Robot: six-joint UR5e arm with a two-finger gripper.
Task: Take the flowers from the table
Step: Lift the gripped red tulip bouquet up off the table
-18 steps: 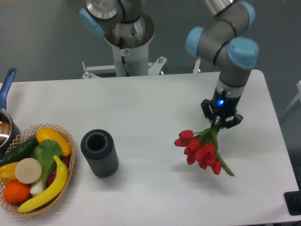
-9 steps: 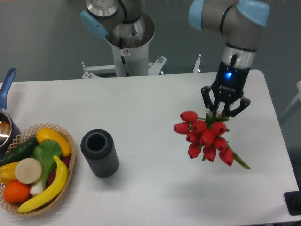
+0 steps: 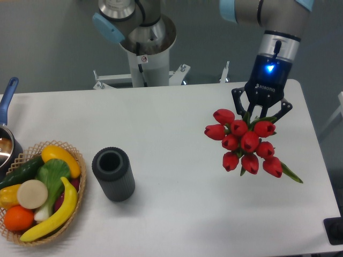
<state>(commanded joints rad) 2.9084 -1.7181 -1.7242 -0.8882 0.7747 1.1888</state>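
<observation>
The flowers (image 3: 245, 145), a bunch of red tulips with green stems and leaves, hang in the air over the right part of the white counter (image 3: 177, 123), clear of its surface. The red heads spread downward and toward the camera, and one green leaf tip pokes out at the lower right of the bunch. The stems run up into the gripper (image 3: 261, 111), whose dark fingers (image 3: 238, 101) are closed around them near the top of the bunch; the exact point of contact is hidden behind the blooms. A blue light glows on the wrist above the gripper. Well to the left on the counter stands a dark grey cylinder (image 3: 113, 174), open at the top. Farther left, at the counter's edge, a woven basket (image 3: 76, 184) holds toy fruit and vegetables, among them a yellow banana (image 3: 56, 211) and an orange (image 3: 18, 218). A pot with a blue handle (image 3: 7, 96) shows at the far left edge.
</observation>
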